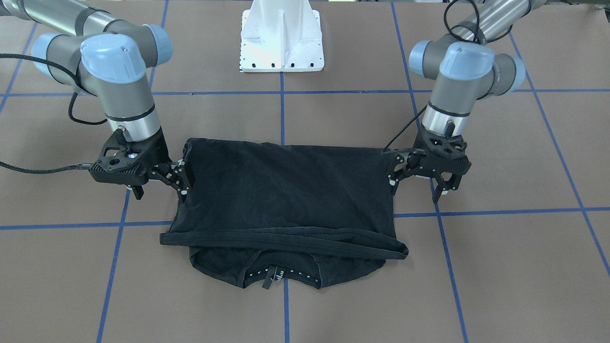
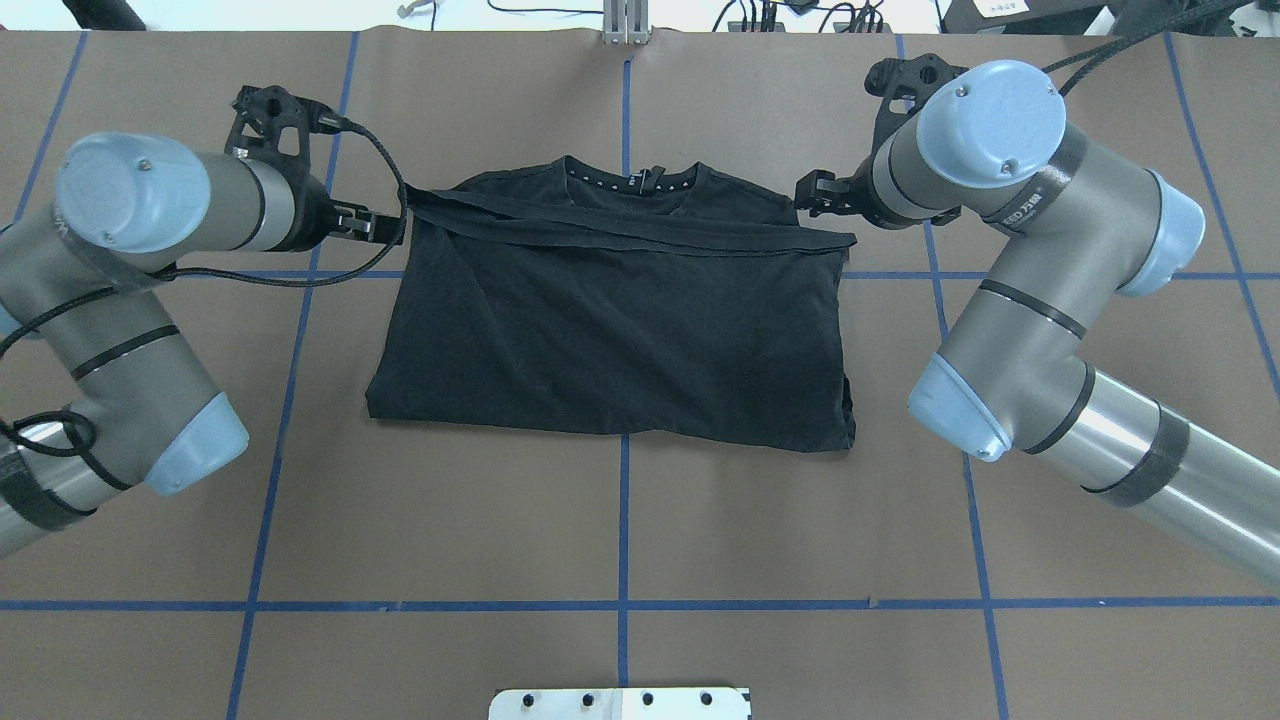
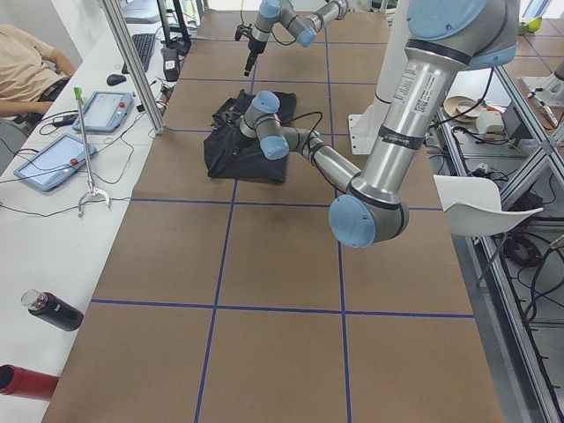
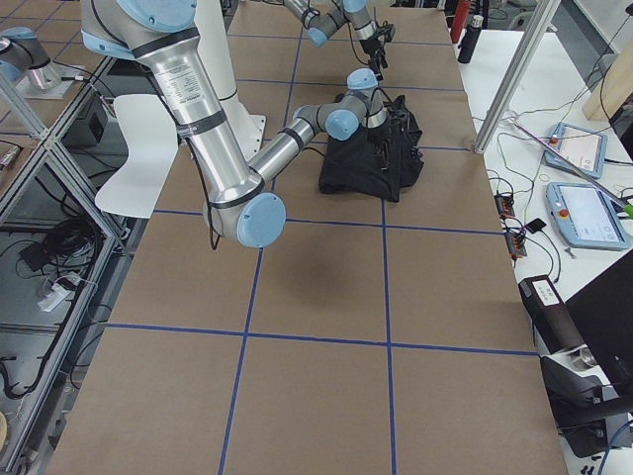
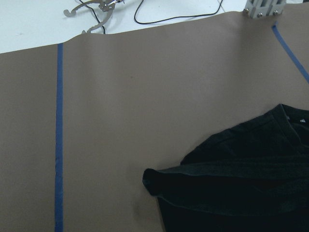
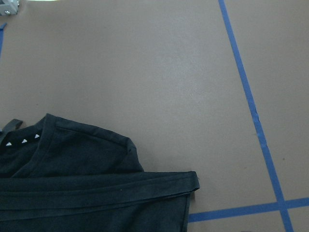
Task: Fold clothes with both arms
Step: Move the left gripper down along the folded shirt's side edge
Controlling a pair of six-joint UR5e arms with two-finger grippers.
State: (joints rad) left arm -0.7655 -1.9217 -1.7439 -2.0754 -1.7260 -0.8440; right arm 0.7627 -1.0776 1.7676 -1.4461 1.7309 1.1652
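black shirt lies folded, slightly askew. my left claw and right claw hang open just beside its edges; lifting off, an inner finger might snag and drag the fold.

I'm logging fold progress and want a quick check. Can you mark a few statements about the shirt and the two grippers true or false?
1. The shirt is folded, its hem lying near the collar. True.
2. The collar is fully covered. False: it shows beyond the hem.
3. A logo shows on top. False: only plain black cloth shows.
4. The left gripper and right gripper flank the shirt, one per side. True.
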